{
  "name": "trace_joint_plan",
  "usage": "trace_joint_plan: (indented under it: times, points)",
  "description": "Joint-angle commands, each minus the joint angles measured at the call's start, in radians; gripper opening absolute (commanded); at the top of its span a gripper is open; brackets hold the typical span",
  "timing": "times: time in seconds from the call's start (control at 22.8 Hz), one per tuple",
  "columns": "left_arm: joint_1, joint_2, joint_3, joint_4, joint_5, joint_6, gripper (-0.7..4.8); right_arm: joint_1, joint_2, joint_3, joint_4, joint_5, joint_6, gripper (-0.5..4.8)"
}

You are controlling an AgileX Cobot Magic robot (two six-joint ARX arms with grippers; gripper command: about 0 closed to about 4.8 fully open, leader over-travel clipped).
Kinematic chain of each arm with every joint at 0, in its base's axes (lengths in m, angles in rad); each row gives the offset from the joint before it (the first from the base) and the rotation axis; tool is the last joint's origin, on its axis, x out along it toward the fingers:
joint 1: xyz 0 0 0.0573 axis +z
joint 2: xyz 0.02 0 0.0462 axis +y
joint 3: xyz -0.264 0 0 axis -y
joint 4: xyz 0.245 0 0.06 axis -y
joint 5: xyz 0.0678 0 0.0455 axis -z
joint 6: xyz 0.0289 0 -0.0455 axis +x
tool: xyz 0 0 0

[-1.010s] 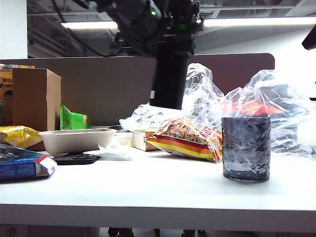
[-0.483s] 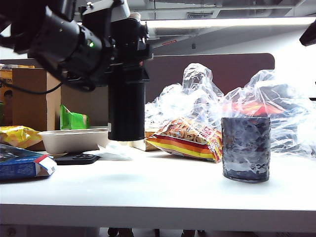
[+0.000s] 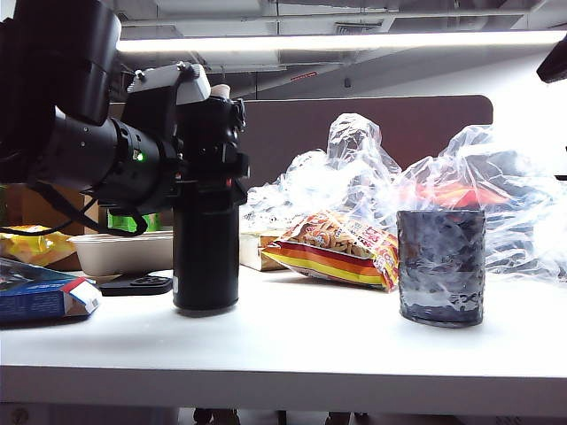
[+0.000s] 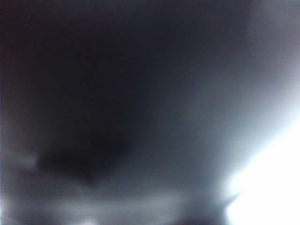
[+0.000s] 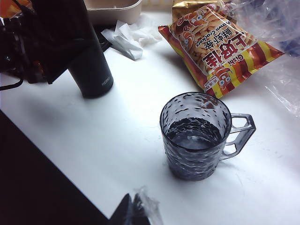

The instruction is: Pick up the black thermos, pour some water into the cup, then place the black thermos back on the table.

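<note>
The black thermos (image 3: pixel 205 257) stands upright on the white table (image 3: pixel 292 354), left of centre, its base on the tabletop. My left gripper (image 3: pixel 211 168) is shut on its upper part, just below the lid. The left wrist view is only a dark blur. The cup (image 3: pixel 441 266) stands to the right, well apart from the thermos. In the right wrist view the cup (image 5: pixel 196 136) has a handle and holds water, and the thermos (image 5: pixel 91 70) stands beyond it. My right gripper (image 5: pixel 133 212) hovers above the table's front edge near the cup, shut and empty.
A snack bag (image 3: pixel 341 248) lies between thermos and cup, further back. A beige bowl (image 3: pixel 120 251), a black phone (image 3: pixel 137 284) and a blue box (image 3: pixel 40 297) sit left of the thermos. Crumpled clear plastic bags (image 3: pixel 461 177) fill the back right.
The left arm carried the thermos leftward and down from above the snack bag to the tabletop, where it now stands. Cup and right gripper stayed still.
</note>
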Motion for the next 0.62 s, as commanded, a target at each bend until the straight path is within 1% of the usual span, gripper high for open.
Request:
trace_joint_plan:
  times: [0.04, 0.09, 0.13, 0.18, 0.22, 0.26, 0.31, 0.35, 0.53, 0.62]
  points:
    - [0.0, 0.011, 0.007, 0.077, 0.002, -0.019, 0.8, 0.002, -0.001, 0.001, 0.008, -0.006, 0.0, -0.02]
    - [0.0, 0.024, 0.007, 0.064, 0.001, -0.044, 0.92, 0.002, -0.001, 0.001, 0.008, -0.006, -0.001, -0.02]
    - [0.0, 0.039, 0.007, 0.059, 0.001, -0.081, 1.85, 0.002, -0.001, 0.001, 0.007, -0.006, -0.001, -0.02]
    - [0.0, 0.05, 0.007, 0.062, 0.001, -0.09, 2.3, 0.002, -0.001, 0.001, 0.007, -0.006, -0.001, -0.02]
    - [0.0, 0.06, 0.007, 0.061, 0.002, -0.092, 2.3, 0.002, -0.001, 0.001, 0.007, -0.006, -0.001, -0.02]
    - [-0.001, 0.059, 0.007, 0.063, 0.013, -0.092, 2.48, 0.002, -0.001, 0.001, 0.006, -0.006, -0.002, -0.02]
    - [-0.001, 0.059, 0.007, 0.067, 0.029, -0.091, 3.01, 0.002, -0.001, 0.001, 0.005, -0.006, -0.005, -0.02]
    - [0.0, 0.059, 0.007, 0.07, 0.046, -0.088, 4.79, 0.002, -0.001, 0.001, 0.005, -0.006, -0.005, -0.02]
    - [-0.001, 0.05, 0.007, 0.071, 0.047, -0.089, 4.79, 0.002, -0.001, 0.001, 0.005, -0.006, -0.005, -0.02]
    - [-0.004, 0.024, 0.007, 0.045, 0.075, -0.089, 4.79, 0.002, -0.001, 0.001, 0.005, -0.006, -0.005, -0.02]
